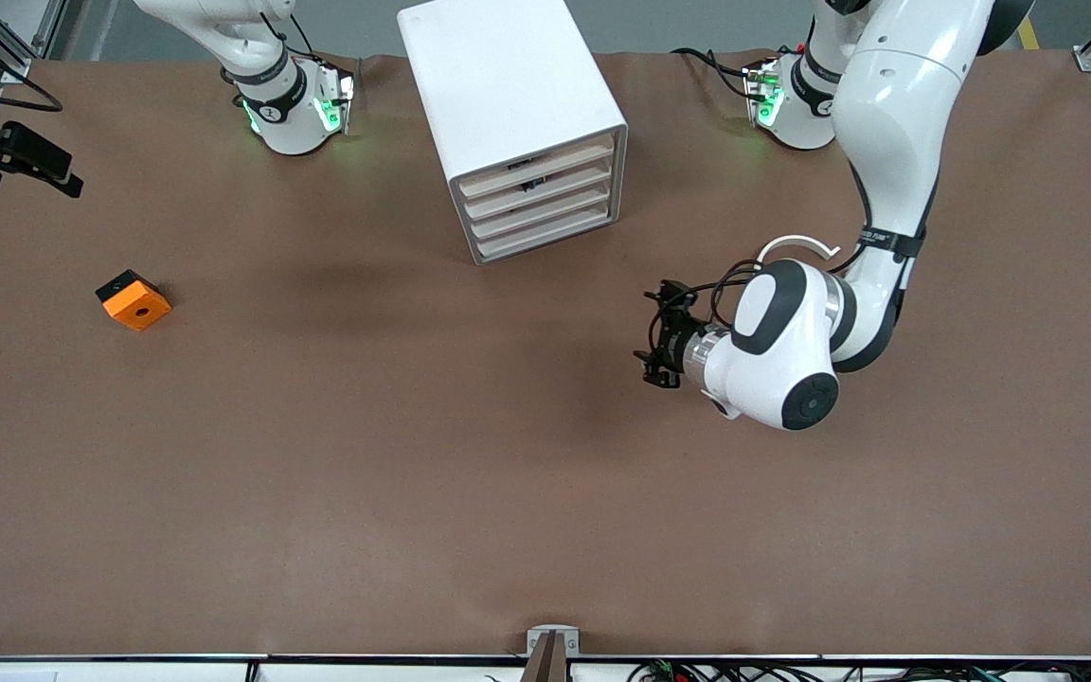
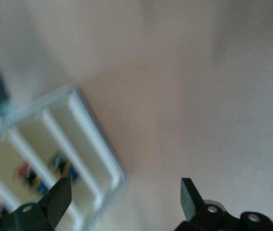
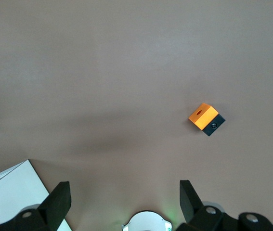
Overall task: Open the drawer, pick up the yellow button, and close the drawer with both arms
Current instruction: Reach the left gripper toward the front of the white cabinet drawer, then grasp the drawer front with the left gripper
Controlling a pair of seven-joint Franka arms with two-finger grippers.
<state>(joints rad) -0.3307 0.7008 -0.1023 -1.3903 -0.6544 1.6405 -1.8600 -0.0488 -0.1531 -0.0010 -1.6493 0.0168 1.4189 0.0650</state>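
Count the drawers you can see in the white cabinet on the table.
4. The drawers are stacked one above another in the front of the white cabinet, all facing the front camera and appearing shut.

Open table before drawer cabinet

The left gripper is hovering wide open, pointing sideways near the drawer cabinet; the right gripper, also open, is hanging high up, well away from it.

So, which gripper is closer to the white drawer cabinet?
The left. The left gripper, jaws open, hangs over the table just in front of the drawer cabinet. The right gripper, also open, is at the left edge of the front view.
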